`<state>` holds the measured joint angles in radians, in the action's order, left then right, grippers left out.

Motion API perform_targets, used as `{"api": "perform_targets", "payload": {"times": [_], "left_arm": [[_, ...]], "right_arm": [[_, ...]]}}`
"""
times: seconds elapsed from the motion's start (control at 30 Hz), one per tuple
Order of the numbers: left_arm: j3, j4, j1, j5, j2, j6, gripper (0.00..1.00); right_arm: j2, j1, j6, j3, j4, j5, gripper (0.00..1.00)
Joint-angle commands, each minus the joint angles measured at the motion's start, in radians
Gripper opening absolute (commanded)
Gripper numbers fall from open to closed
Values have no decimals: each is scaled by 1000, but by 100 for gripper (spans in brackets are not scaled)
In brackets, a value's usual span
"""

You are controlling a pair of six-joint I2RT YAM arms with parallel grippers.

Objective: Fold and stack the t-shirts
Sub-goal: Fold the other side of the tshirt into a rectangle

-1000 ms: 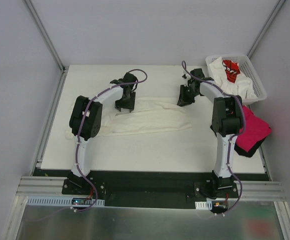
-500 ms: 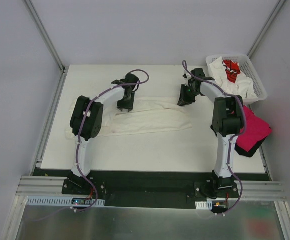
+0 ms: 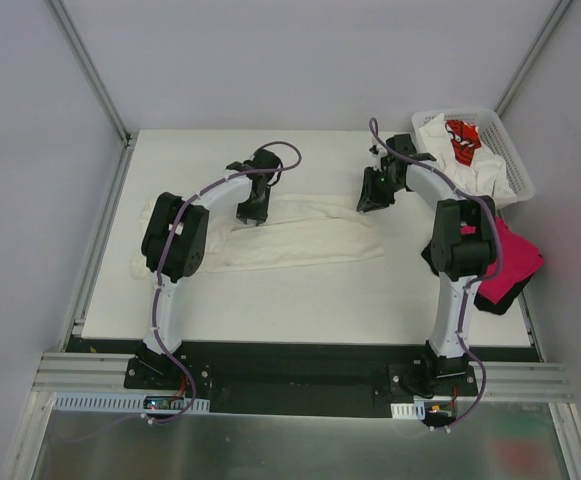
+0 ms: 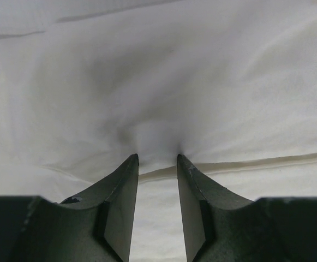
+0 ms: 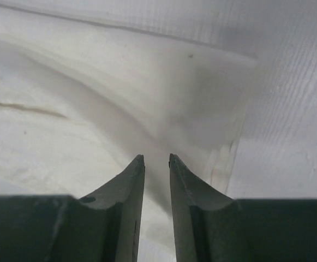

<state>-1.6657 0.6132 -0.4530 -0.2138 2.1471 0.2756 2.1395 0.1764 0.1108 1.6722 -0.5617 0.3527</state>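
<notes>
A cream-white t-shirt lies spread in a long band across the middle of the table. My left gripper presses down on its upper edge left of centre. In the left wrist view the left gripper is partly open over the t-shirt, with a hem running between the tips. My right gripper sits at the shirt's upper right corner. The right wrist view has the right gripper standing narrowly apart, just over a ridge of the t-shirt.
A white lattice basket at the back right holds white shirts and one with red print. A magenta-pink shirt lies over a black one at the table's right edge, beside the right arm.
The left jaws have narrowed over the cloth. The right arm's elbow has swung to the right, and the right jaws have eased apart a little.
</notes>
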Motion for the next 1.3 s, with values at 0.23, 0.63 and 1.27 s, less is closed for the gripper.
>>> {"api": "perform_targets", "payload": {"times": [0.23,0.63,1.27], "left_arm": [[75,52,-30,-73,-142,37,33],[81,72,-53,-147,-178,25,37],[101,71,-29,-412,-35,2,49]], "right_arm": [[-312,58,-26,-100,-35,-29,28],[-227,67,-26,-132,20,-38,28],[-221,18,3,-164,22,-34,27]]}}
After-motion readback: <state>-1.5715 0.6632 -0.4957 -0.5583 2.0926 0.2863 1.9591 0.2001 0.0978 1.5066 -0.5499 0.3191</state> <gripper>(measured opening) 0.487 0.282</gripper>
